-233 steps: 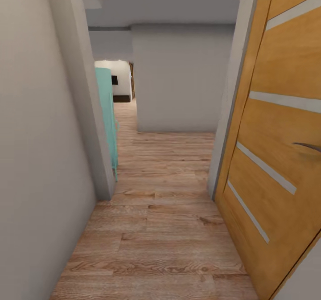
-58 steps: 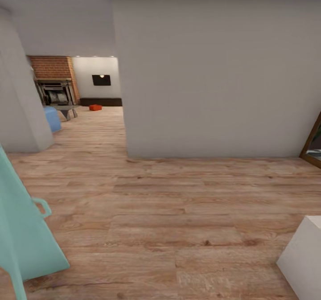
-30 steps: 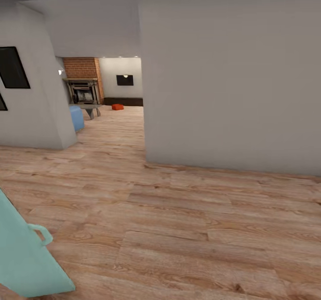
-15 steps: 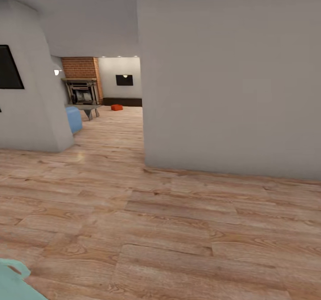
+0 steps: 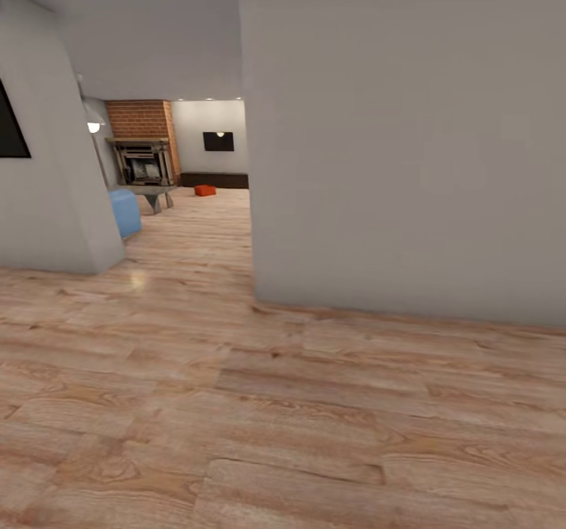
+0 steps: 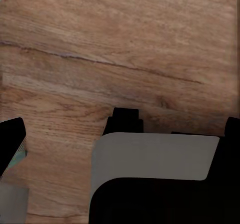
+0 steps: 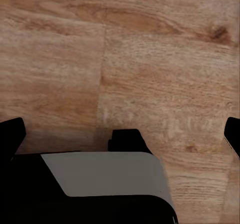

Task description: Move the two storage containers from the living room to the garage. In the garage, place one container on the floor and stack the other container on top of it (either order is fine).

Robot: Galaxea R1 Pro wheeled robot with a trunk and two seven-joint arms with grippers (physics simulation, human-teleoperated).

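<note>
One orange-red storage container sits far off on the living room's wood-plank floor, in front of a long dark low cabinet. The living room shows through the opening left of a big white wall, with its red-brick fireplace. The garage and its concrete floor are out of view. In the left wrist view my left gripper hangs open over the planks, nothing between its black fingertips. My right gripper is likewise open and empty above the planks.
A white wall corner juts into the path at centre. Another white wall stands at left, with a blue sofa end and a low grey table behind it. Wood-plank floor stretches ahead.
The head view has swung and advanced from the orange-brown door's hallway toward the living room opening. The teal piece of furniture at lower left has slid out of the picture.
</note>
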